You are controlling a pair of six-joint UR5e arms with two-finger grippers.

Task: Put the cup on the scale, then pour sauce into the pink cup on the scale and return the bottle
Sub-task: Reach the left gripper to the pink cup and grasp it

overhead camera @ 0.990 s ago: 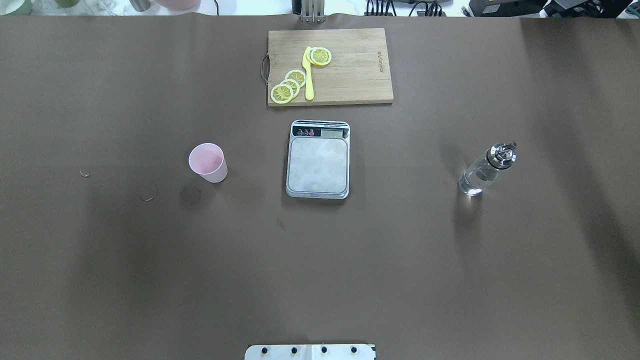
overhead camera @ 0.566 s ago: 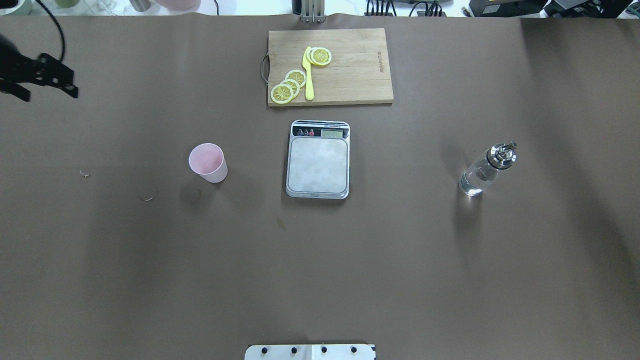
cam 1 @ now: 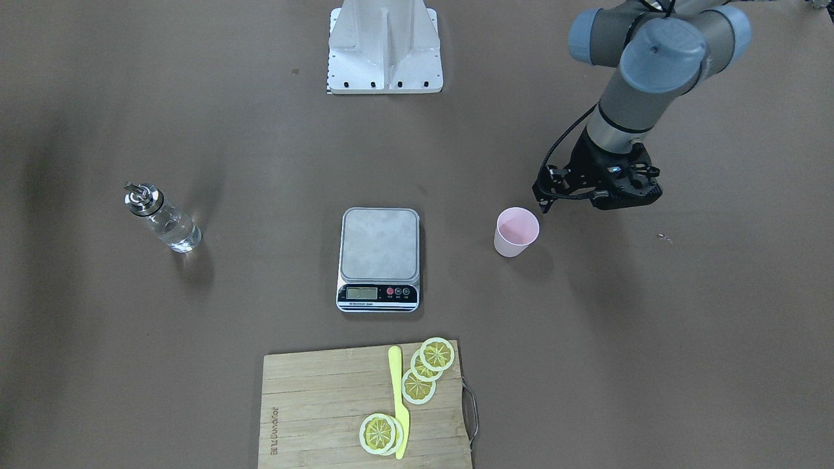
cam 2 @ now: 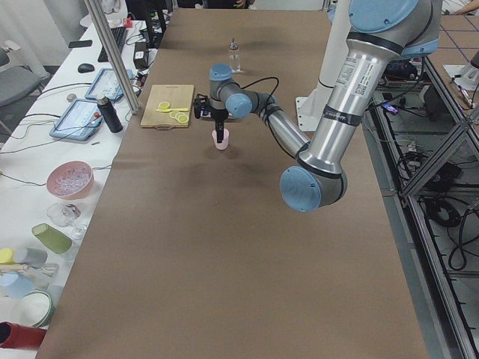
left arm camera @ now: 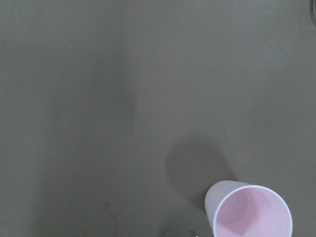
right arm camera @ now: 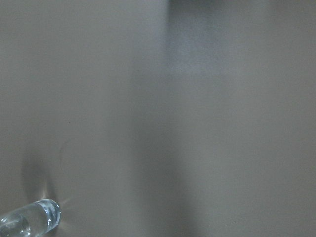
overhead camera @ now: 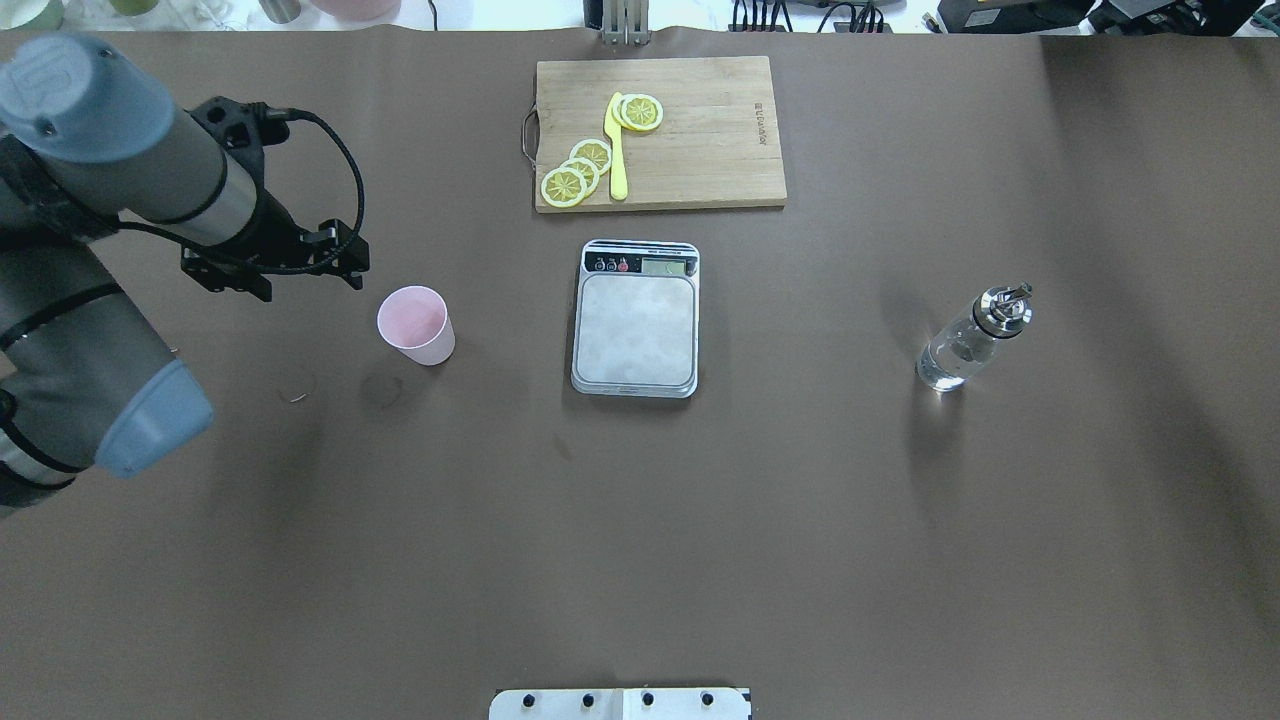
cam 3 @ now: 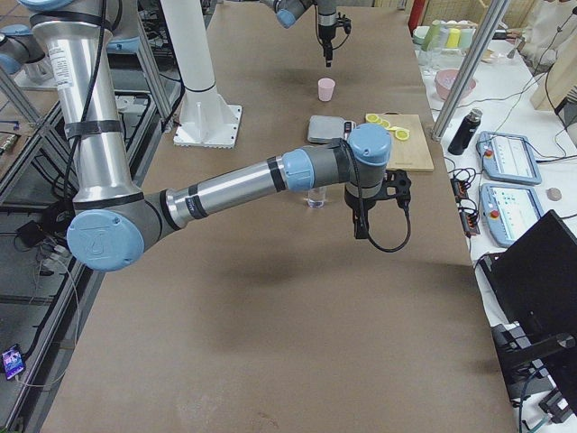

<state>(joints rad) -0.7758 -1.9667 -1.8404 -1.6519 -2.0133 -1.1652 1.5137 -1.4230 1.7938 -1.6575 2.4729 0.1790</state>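
The pale pink cup (overhead camera: 415,325) (cam 1: 516,231) stands upright on the brown table, left of the scale (overhead camera: 636,330) (cam 1: 379,244), whose steel platform is bare. My left gripper (overhead camera: 308,283) (cam 1: 596,198) hangs open just behind and left of the cup, apart from it. The left wrist view has the cup (left arm camera: 252,212) at its lower right. The glass bottle (overhead camera: 965,345) (cam 1: 163,218), holding clear sauce, stands far right. My right gripper (cam 3: 361,224) hovers close to the bottle (cam 3: 315,198), and I cannot tell whether it is open or shut. The right wrist view catches only the bottle's base (right arm camera: 29,219).
A wooden cutting board (overhead camera: 690,140) with lemon slices (overhead camera: 575,175) and a yellow knife (overhead camera: 616,150) lies behind the scale. The robot's base plate (overhead camera: 620,703) sits at the near edge. Bowls and cups (cam 2: 69,179) stand on a side bench beyond the table's far edge.
My left arm has swept in from the table's far left edge to just beside the cup. Cup, scale and bottle have not moved.
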